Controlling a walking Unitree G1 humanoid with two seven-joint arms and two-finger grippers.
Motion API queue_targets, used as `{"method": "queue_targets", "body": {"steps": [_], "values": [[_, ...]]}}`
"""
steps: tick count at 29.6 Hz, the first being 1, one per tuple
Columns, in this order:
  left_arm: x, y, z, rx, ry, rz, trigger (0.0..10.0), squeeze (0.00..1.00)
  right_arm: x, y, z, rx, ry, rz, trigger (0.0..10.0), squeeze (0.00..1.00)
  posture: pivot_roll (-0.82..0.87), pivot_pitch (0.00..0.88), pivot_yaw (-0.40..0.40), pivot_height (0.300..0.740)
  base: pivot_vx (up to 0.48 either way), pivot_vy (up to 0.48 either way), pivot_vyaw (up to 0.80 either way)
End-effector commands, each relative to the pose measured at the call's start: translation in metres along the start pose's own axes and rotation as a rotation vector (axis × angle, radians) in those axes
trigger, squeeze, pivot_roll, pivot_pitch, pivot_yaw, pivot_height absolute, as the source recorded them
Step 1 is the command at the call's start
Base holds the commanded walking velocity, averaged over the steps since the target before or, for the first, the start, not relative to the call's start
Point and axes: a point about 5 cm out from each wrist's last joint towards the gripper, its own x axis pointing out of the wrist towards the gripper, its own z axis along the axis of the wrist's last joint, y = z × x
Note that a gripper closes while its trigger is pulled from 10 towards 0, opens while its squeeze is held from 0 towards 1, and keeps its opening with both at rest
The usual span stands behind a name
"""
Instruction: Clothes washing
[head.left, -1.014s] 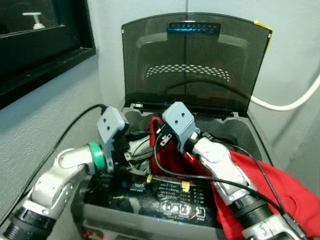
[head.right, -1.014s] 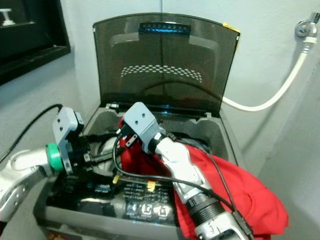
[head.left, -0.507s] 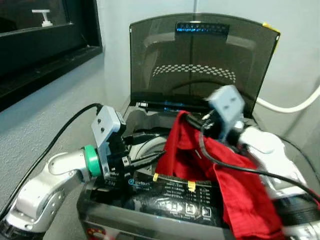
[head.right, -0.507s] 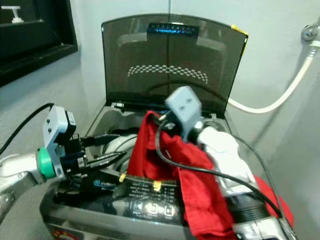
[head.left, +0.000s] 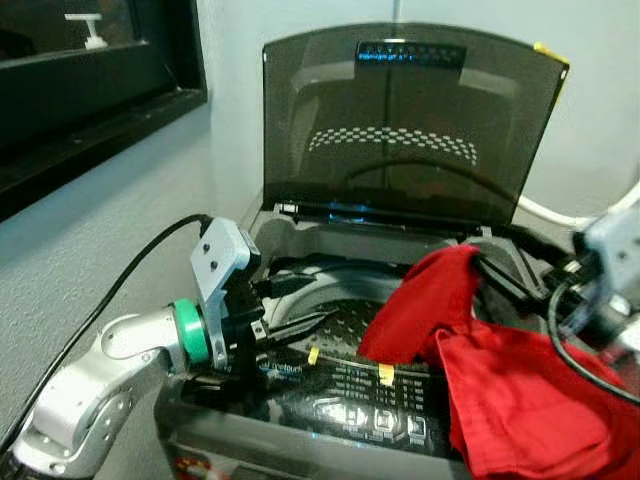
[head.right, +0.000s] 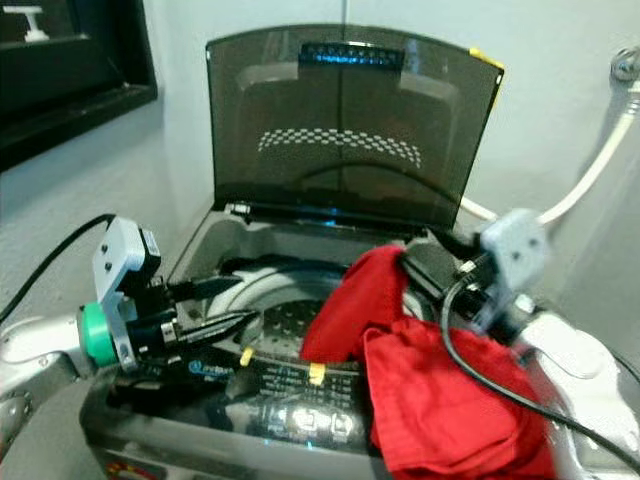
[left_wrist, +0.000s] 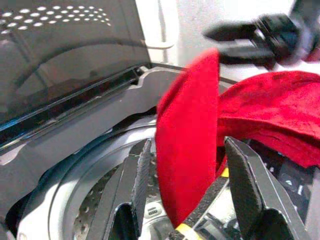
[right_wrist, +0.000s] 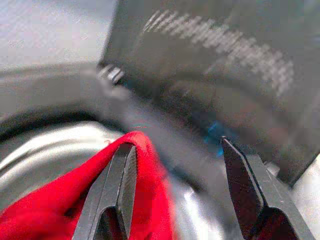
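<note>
Loading's barely started: the red garment (head.left: 500, 370) is draped over the washer (head.left: 330, 400) rim beside the spread right claw (right_wrist: 175, 190); left claw (head.left: 300, 325), fingers apart, hovers over the drum (head.right: 285, 315).

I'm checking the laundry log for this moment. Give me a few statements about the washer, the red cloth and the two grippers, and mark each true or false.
1. The washer lid stands open. True.
2. The red garment lies wholly inside the drum. False: it drapes over the washer's front right edge.
3. The left gripper is open. True.
4. The right gripper is shut. False: its fingers are spread, one against the red cloth.
</note>
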Motion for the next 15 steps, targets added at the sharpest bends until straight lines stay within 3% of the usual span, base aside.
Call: {"method": "queue_targets", "body": {"steps": [1,4,6,12,13,15], "values": [[0.0,-0.004,-0.002,-0.007,0.012,-0.014,10.0,0.0,-0.008,-0.002,0.009,-0.017,-0.011,0.017,10.0,0.0,0.07,0.143,0.048,0.74,0.0,0.0,0.0],[-0.001,-0.006,-0.004,-0.015,0.02,-0.022,10.0,0.0,-0.031,0.011,0.019,-0.03,0.046,0.197,10.0,0.0,0.06,0.146,0.047,0.74,0.0,0.0,0.0],[-0.001,-0.007,-0.004,-0.018,0.023,-0.021,10.0,0.0,-0.033,0.017,0.025,-0.063,0.067,0.225,10.0,0.0,0.05,0.148,0.045,0.74,0.0,0.0,0.0],[0.001,-0.011,-0.007,-0.036,0.018,-0.035,10.0,0.0,-0.036,0.012,0.028,-0.165,0.182,0.23,10.0,0.0,0.04,0.141,0.037,0.74,0.0,0.0,0.0],[0.002,-0.012,-0.008,-0.038,0.019,-0.038,10.0,0.0,-0.037,0.011,0.028,-0.166,0.203,0.244,10.0,0.0,0.04,0.141,0.037,0.74,0.0,0.0,0.0],[0.005,-0.015,-0.011,-0.043,0.019,-0.046,10.0,0.0,-0.039,0.023,0.025,-0.053,0.195,0.323,10.0,0.0,0.03,0.136,0.025,0.74,0.0,0.0,0.0]]}}
